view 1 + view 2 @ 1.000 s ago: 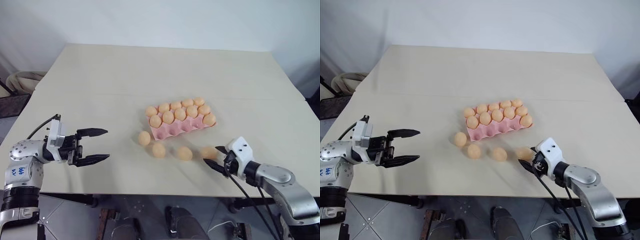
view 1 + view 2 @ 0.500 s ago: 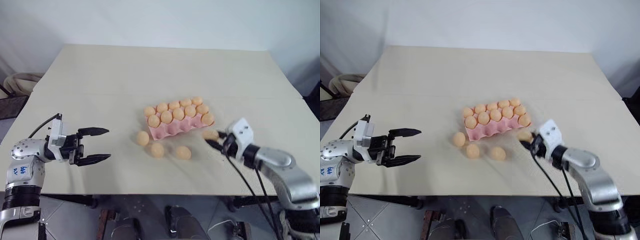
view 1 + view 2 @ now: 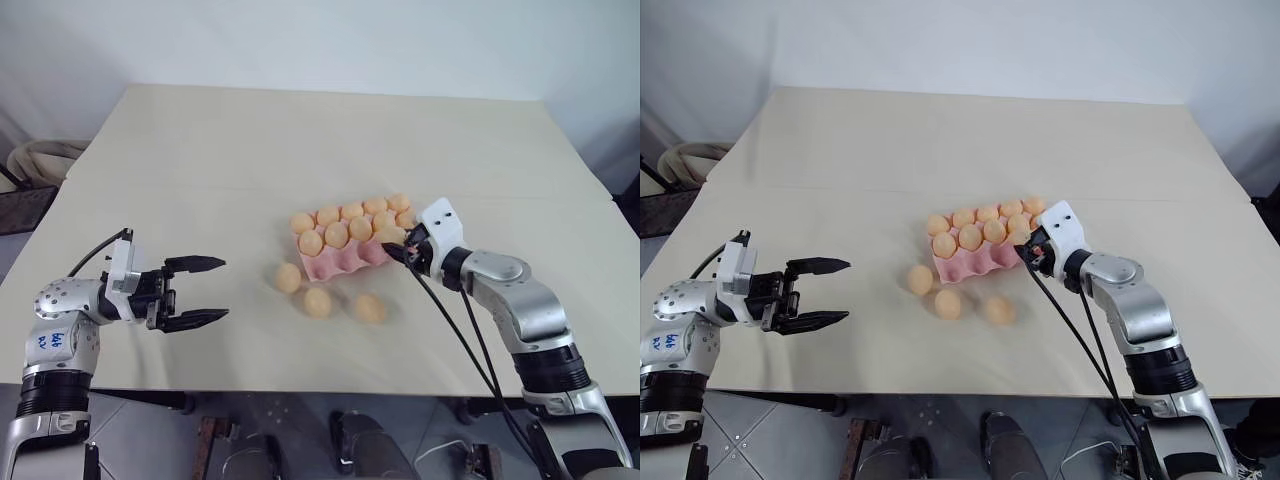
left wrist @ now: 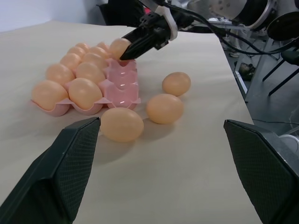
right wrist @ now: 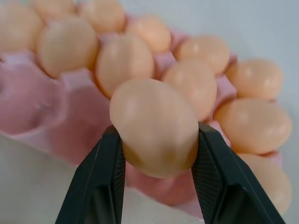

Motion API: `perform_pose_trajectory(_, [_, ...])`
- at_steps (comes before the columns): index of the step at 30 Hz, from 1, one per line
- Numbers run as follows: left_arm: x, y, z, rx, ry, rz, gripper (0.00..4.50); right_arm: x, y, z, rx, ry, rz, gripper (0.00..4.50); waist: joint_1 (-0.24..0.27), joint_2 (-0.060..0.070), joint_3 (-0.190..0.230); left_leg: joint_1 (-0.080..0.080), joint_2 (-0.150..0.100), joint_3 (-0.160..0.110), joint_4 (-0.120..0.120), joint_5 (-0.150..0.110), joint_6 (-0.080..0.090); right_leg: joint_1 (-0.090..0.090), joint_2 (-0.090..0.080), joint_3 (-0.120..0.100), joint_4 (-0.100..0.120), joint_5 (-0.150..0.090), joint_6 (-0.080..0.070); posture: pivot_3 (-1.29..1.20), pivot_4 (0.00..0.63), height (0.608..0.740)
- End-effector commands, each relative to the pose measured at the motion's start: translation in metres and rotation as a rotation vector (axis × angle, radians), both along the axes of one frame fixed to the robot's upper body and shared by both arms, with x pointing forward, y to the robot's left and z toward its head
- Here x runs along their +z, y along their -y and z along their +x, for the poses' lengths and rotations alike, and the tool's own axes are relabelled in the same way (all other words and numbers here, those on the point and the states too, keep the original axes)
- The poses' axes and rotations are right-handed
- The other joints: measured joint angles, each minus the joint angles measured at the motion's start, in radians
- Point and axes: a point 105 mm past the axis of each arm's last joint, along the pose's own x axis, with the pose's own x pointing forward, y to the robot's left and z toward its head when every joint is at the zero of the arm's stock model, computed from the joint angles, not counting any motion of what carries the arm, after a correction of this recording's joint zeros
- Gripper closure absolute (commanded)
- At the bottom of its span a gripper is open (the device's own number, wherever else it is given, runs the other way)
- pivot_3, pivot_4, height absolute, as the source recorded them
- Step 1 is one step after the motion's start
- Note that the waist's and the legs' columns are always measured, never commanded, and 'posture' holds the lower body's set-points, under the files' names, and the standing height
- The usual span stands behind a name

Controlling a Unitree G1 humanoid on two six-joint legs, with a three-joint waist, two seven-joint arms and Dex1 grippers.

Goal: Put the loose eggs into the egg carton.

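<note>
The pink egg carton (image 3: 346,262) sits mid-table with eggs in its back rows and bare cups along its near row (image 5: 28,102). My right gripper (image 3: 394,244) is shut on one pale orange egg (image 5: 154,126), holding it just above the near right end of the carton. Three loose eggs (image 3: 288,277) (image 3: 317,301) (image 3: 370,308) lie on the table in front of the carton. Well off to the left, near the table's front edge, my left gripper (image 3: 223,289) hangs open, pointing toward the eggs with nothing between its fingers (image 4: 60,177).
The beige table (image 3: 300,150) stretches wide behind the carton, and its front edge (image 3: 300,385) runs close below the loose eggs. Black cables (image 3: 460,340) hang from my right arm over that edge.
My right gripper closed on the rightmost loose egg, lifted it off the table and carried it up and left to the carton's near right end. The left gripper stayed put.
</note>
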Motion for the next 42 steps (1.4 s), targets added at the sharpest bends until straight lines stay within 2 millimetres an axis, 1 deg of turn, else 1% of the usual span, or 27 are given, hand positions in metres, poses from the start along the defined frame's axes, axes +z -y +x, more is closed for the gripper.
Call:
perform_pose_trajectory(1, [0.010, 0.000, -0.003, 0.007, 0.060, 0.004, 0.00, 0.002, 0.002, 0.006, 0.000, 0.033, -0.036, 2.58, -0.003, 0.000, 0.000, 0.000, 0.000, 0.000, 0.001, 0.000, 0.000, 0.000, 0.000, 0.000, 0.000, 0.000, 0.000, 0.00, 0.150, 0.740])
perform_pose_trajectory(2, [0.010, 0.000, -0.003, 0.011, 0.060, 0.006, 0.00, 0.002, 0.000, 0.005, 0.015, 0.023, -0.035, 2.21, -0.004, 0.000, 0.000, 0.000, 0.000, 0.000, 0.001, 0.000, 0.000, 0.000, 0.000, 0.000, 0.000, 0.000, 0.001, 0.00, 0.150, 0.740])
perform_pose_trajectory(3, [0.010, -0.001, -0.003, 0.013, 0.061, 0.007, 0.00, 0.002, -0.001, 0.004, 0.026, 0.016, -0.033, 1.97, -0.007, 0.000, 0.000, 0.000, 0.000, 0.000, 0.001, 0.000, 0.000, 0.000, 0.000, 0.000, 0.001, 0.000, 0.001, 0.00, 0.150, 0.740])
perform_pose_trajectory(8, [0.010, -0.001, -0.003, 0.025, 0.065, 0.004, 0.00, 0.013, -0.009, -0.006, 0.090, 0.054, -0.018, 0.17, -0.019, 0.000, 0.000, 0.002, 0.000, -0.002, 0.000, 0.001, -0.001, 0.001, 0.000, 0.001, 0.003, 0.000, 0.000, 0.00, 0.150, 0.740])
perform_pose_trajectory(9, [0.010, -0.001, -0.002, 0.026, 0.065, 0.004, 0.00, 0.016, -0.011, -0.008, 0.107, 0.060, -0.015, 0.04, -0.020, 0.000, 0.000, 0.002, 0.000, -0.002, 0.000, 0.001, -0.002, 0.001, 0.000, 0.000, 0.003, 0.000, 0.000, 0.00, 0.150, 0.740])
perform_pose_trajectory(13, [0.011, 0.000, 0.000, 0.028, 0.068, 0.003, 0.00, 0.025, -0.014, -0.015, 0.135, 0.079, -0.009, 0.04, -0.021, 0.000, 0.000, 0.002, 0.000, -0.002, 0.000, 0.001, -0.002, 0.000, 0.000, 0.000, 0.004, 0.000, 0.000, 0.00, 0.150, 0.740])
perform_pose_trajectory(16, [0.012, 0.002, 0.003, 0.025, 0.073, 0.000, 0.00, 0.039, -0.012, -0.019, 0.147, 0.116, -0.003, 0.04, -0.020, 0.000, 0.000, 0.001, 0.000, -0.002, 0.000, 0.001, -0.002, 0.000, 0.000, 0.000, 0.004, 0.000, 0.000, 0.00, 0.150, 0.740])
perform_pose_trajectory(19, [0.013, 0.002, 0.004, 0.024, 0.076, 0.000, 0.00, 0.052, -0.008, -0.028, 0.170, 0.140, 0.008, 0.04, -0.018, 0.000, 0.000, 0.001, 0.000, -0.002, 0.000, 0.001, -0.002, 0.000, -0.001, 0.000, 0.004, 0.000, 0.000, 0.00, 0.150, 0.740])
perform_pose_trajectory(21, [0.014, 0.002, 0.005, 0.025, 0.078, 0.000, 0.00, 0.057, -0.004, -0.040, 0.202, 0.148, 0.010, 0.04, -0.017, 0.000, 0.000, 0.001, 0.000, -0.003, 0.000, 0.001, -0.002, 0.000, -0.001, 0.000, 0.003, 0.000, 0.000, 0.00, 0.150, 0.740])
perform_pose_trajectory(24, [0.015, 0.000, 0.007, 0.028, 0.083, -0.002, 0.00, 0.063, 0.007, -0.063, 0.268, 0.175, -0.006, 0.04, -0.011, 0.000, 0.000, 0.001, 0.000, -0.004, -0.001, 0.001, -0.002, 0.000, 0.000, -0.001, 0.002, 0.000, 0.000, 0.00, 0.150, 0.740])
perform_pose_trajectory(27, [0.015, -0.003, 0.008, 0.044, 0.083, -0.002, 0.00, 0.060, 0.030, -0.086, 0.293, 0.171, -0.043, 0.04, 0.006, 0.000, 0.000, 0.000, 0.000, -0.005, -0.002, 0.000, -0.002, 0.001, 0.000, -0.001, 0.000, 0.000, 0.000, 0.00, 0.150, 0.740])
perform_pose_trajectory(30, [0.015, -0.010, 0.012, 0.078, 0.083, -0.007, 0.00, 0.056, 0.054, -0.112, 0.312, 0.126, -0.038, 0.04, 0.013, 0.000, 0.000, 0.000, 0.000, -0.004, -0.001, -0.001, 0.000, 0.001, 0.000, -0.001, -0.001, -0.001, 0.001, 0.00, 0.150, 0.740])
perform_pose_trajectory(32, [0.015, -0.013, 0.015, 0.091, 0.082, -0.006, 0.00, 0.048, 0.069, -0.127, 0.308, 0.084, -0.042, 0.04, 0.015, 0.000, 0.000, 0.001, 0.000, -0.004, 0.000, -0.001, 0.001, 0.003, 0.000, -0.001, -0.001, -0.001, 0.001, 0.00, 0.150, 0.740])
perform_pose_trajectory(34, [0.015, -0.016, 0.018, 0.106, 0.084, -0.013, 0.00, 0.038, 0.080, -0.141, 0.316, 0.041, -0.048, 0.04, 0.015, 0.000, 0.000, 0.002, 0.000, -0.005, 0.000, -0.004, 0.006, 0.004, 0.000, -0.001, -0.001, 0.000, 0.001, 0.00, 0.150, 0.740])
perform_pose_trajectory(37, [0.016, -0.019, 0.023, 0.123, 0.089, -0.021, 0.00, 0.028, 0.086, -0.157, 0.329, -0.005, -0.040, 0.04, 0.013, 0.000, 0.000, 0.002, -0.001, -0.005, 0.001, -0.004, 0.007, 0.004, 0.000, -0.001, -0.001, 0.000, 0.002, 0.00, 0.150, 0.740])
perform_pose_trajectory(42, [0.016, -0.023, 0.028, 0.141, 0.095, -0.028, 0.00, 0.014, 0.091, -0.171, 0.306, -0.059, -0.043, 0.04, 0.008, 0.000, 0.000, 0.004, -0.001, -0.005, 0.001, -0.003, 0.007, 0.005, -0.001, 0.000, 0.000, 0.001, 0.002, 0.00, 0.150, 0.740])
